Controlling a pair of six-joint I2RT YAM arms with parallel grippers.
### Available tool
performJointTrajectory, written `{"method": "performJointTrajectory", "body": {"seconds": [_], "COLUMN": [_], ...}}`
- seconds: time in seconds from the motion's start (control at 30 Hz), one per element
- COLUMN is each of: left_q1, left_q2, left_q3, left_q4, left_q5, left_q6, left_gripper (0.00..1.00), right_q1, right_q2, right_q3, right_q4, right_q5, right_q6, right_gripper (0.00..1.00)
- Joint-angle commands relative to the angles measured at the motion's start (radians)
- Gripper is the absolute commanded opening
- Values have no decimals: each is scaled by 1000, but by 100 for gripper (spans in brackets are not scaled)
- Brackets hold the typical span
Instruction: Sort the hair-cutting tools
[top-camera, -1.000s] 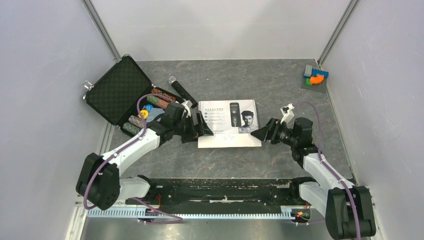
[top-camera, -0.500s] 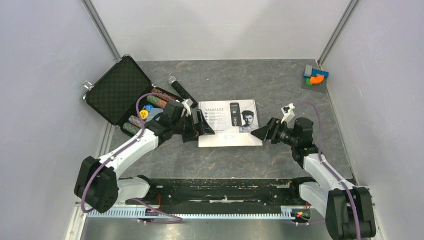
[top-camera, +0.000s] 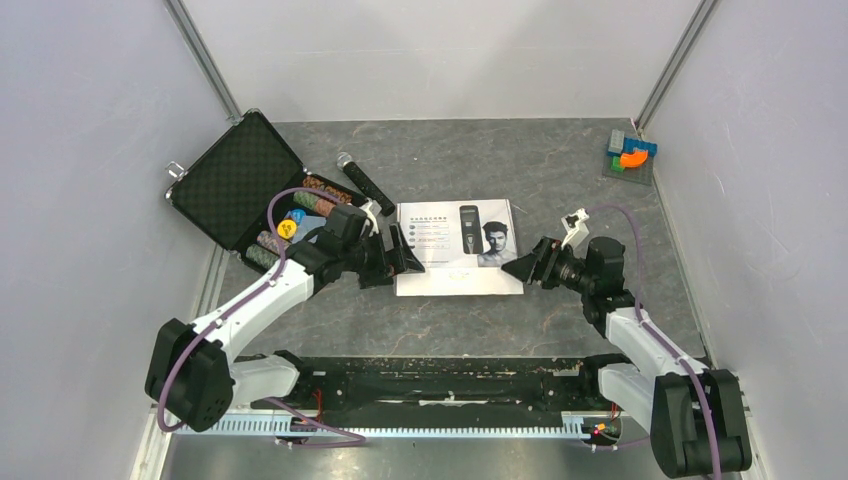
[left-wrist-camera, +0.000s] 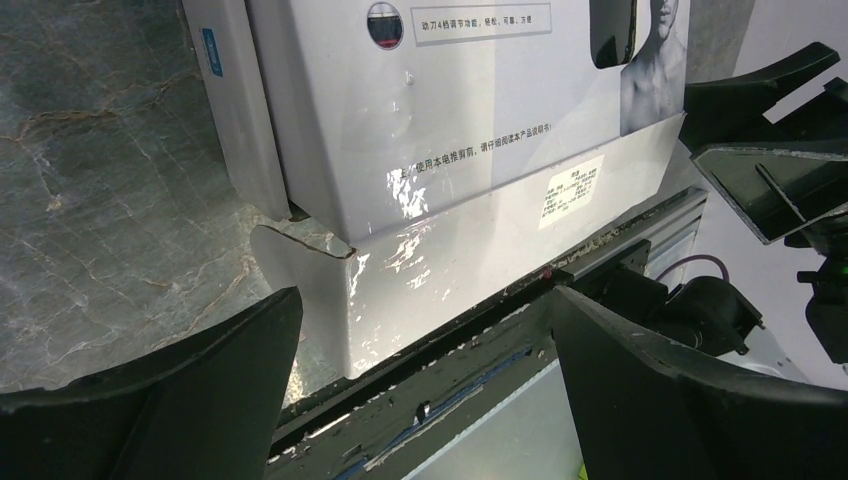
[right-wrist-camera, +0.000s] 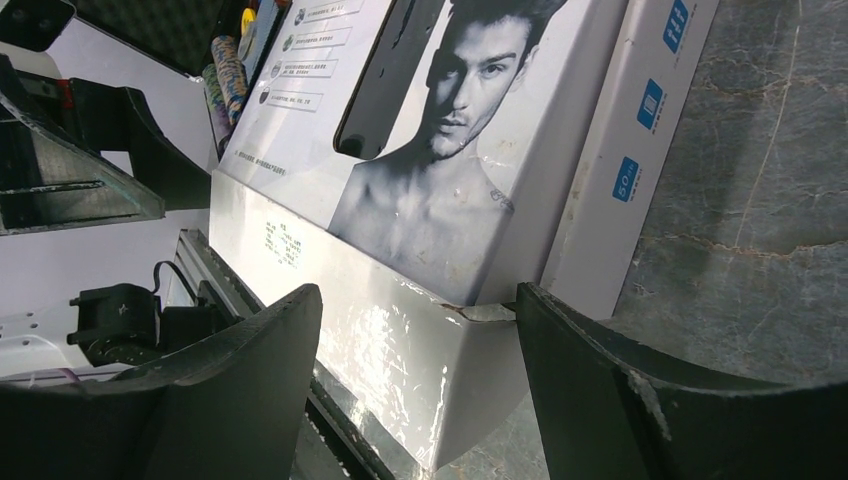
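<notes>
No hair-cutting tools show; only a printed clipper appears on the lid of a flat white box (top-camera: 455, 245) in the middle of the table. Its glossy near flap (left-wrist-camera: 480, 240) hangs down towards the arms. My left gripper (top-camera: 408, 262) stands wide open at the box's near left corner, and in the left wrist view the left gripper (left-wrist-camera: 425, 300) has the flap's corner between its fingers. My right gripper (top-camera: 517, 268) is open at the near right corner. In the right wrist view the flap's corner (right-wrist-camera: 440, 350) lies between the right gripper's (right-wrist-camera: 418, 292) fingers, unpinched.
An open black case (top-camera: 237, 180) with stacks of poker chips (top-camera: 318, 203) lies at the left. A black microphone (top-camera: 362, 182) rests behind the box. Coloured blocks (top-camera: 630, 152) sit in the far right corner. The black base rail (top-camera: 450, 380) runs along the near edge.
My left arm has drawn slightly back to the left, its elbow lower. The right arm and the box have not visibly moved.
</notes>
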Motion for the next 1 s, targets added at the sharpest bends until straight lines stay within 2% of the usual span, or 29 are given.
{"method": "performJointTrajectory", "body": {"seconds": [0.0,0.6,0.97], "left_q1": [-5,-5,-12], "left_q2": [2,37,8], "left_q3": [5,-18,-12], "left_q4": [26,69,124], "left_q5": [-21,-27,75], "left_q6": [20,15,-65], "left_gripper": [100,100,100], "right_q1": [0,-1,-1], "right_q2": [10,38,21], "right_q3": [-18,-44,-44], "right_q4": [32,93,136], "right_q5": [12,7,-22], "right_q6": [-27,-8,46], "right_gripper": [74,74,74]}}
